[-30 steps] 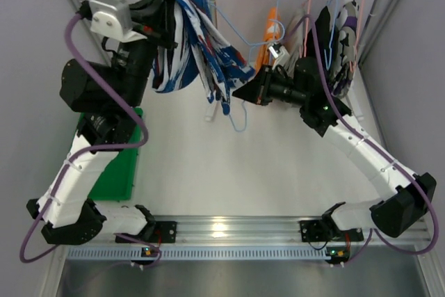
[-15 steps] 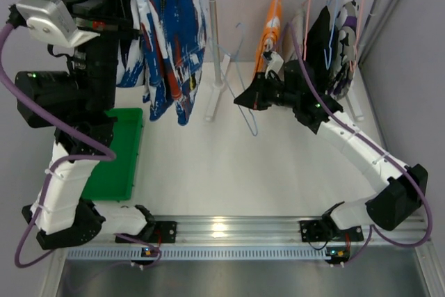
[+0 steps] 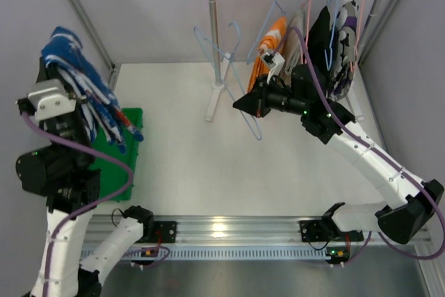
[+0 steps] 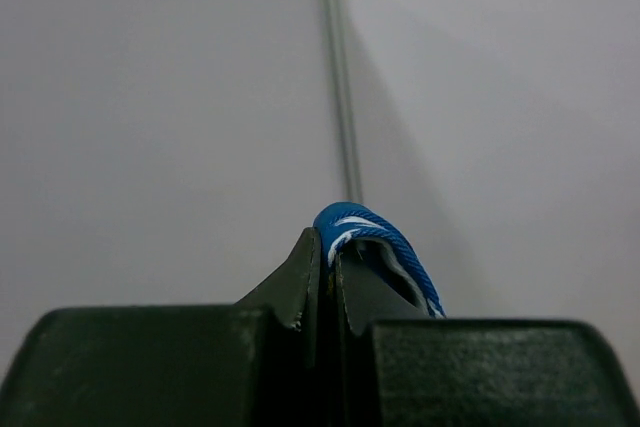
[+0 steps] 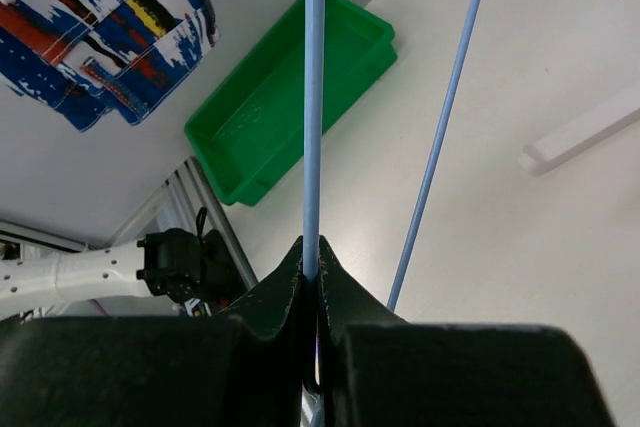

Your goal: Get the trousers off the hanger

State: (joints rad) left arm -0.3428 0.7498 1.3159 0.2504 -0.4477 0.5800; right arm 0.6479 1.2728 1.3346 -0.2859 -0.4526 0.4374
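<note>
The blue trousers with a white pattern (image 3: 78, 78) hang bunched at the far left, above the green tray, and also show in the right wrist view (image 5: 100, 17). My left gripper (image 4: 325, 247) is shut on a blue fold of them (image 4: 385, 242). A bare light-blue wire hanger (image 3: 240, 106) is free of the trousers. My right gripper (image 3: 245, 104) holds it near the table's middle, shut on its thin wire (image 5: 313, 97). Orange trousers (image 3: 270, 45) and a grey pair (image 3: 297, 29) hang on hangers from the rail at the back.
A green tray (image 3: 128, 165) sits on the table's left side, also in the right wrist view (image 5: 290, 107). The rack's white pole (image 3: 213, 26) and foot stand at centre back. Dark and patterned garments (image 3: 334, 39) hang at the back right, beside my right arm.
My left arm swung the blue trousers left and down, from beside the rack to above the green tray, clear of the hanger. My right gripper kept hold of the bare hanger.
</note>
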